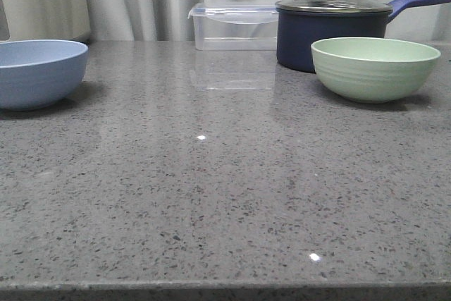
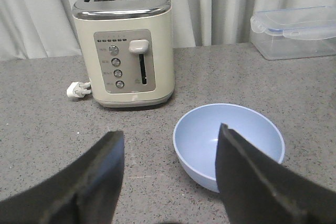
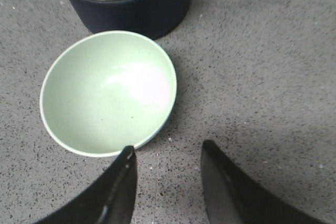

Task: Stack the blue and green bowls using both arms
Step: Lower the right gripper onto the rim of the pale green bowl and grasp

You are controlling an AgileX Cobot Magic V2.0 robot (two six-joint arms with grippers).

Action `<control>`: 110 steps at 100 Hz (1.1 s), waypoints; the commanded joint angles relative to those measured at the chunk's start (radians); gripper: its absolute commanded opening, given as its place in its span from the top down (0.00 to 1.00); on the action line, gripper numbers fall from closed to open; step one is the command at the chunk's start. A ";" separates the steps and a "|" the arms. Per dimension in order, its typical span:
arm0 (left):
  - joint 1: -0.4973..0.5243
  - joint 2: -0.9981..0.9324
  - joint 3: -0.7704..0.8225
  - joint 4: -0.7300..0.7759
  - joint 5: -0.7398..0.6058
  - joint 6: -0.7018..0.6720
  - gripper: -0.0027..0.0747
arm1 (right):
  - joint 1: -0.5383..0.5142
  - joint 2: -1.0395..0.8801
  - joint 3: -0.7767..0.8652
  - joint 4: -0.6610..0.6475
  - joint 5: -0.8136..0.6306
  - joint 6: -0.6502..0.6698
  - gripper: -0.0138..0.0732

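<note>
Your left claw [image 2: 170, 174] hangs wide apart above the counter [image 1: 225, 202], with the empty blue bowl [image 2: 229, 144] just beyond one finger. Your right claw [image 3: 167, 182], also spread, hovers beside the empty green bowl [image 3: 107, 93], which sits near the saucepan [image 1: 331, 29]. Only the left wrist view shows the whole toaster [image 2: 125, 43].

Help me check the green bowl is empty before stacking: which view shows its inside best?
The right wrist view: it looks down into the green bowl, showing a bare interior. The front view shows only its ridged outer wall and rim. The left wrist view doesn't show it.
</note>
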 commanded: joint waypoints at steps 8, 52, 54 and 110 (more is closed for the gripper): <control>0.000 0.009 -0.035 -0.002 -0.082 -0.006 0.47 | -0.003 0.144 -0.161 0.022 0.056 -0.009 0.48; 0.000 0.009 -0.035 -0.002 -0.082 -0.006 0.47 | -0.003 0.464 -0.358 0.022 0.129 -0.009 0.48; 0.000 0.009 -0.035 -0.002 -0.082 -0.006 0.47 | -0.003 0.473 -0.361 0.022 0.131 -0.009 0.48; 0.000 0.009 -0.035 0.000 -0.082 -0.006 0.47 | -0.003 0.534 -0.368 0.022 0.138 -0.009 0.59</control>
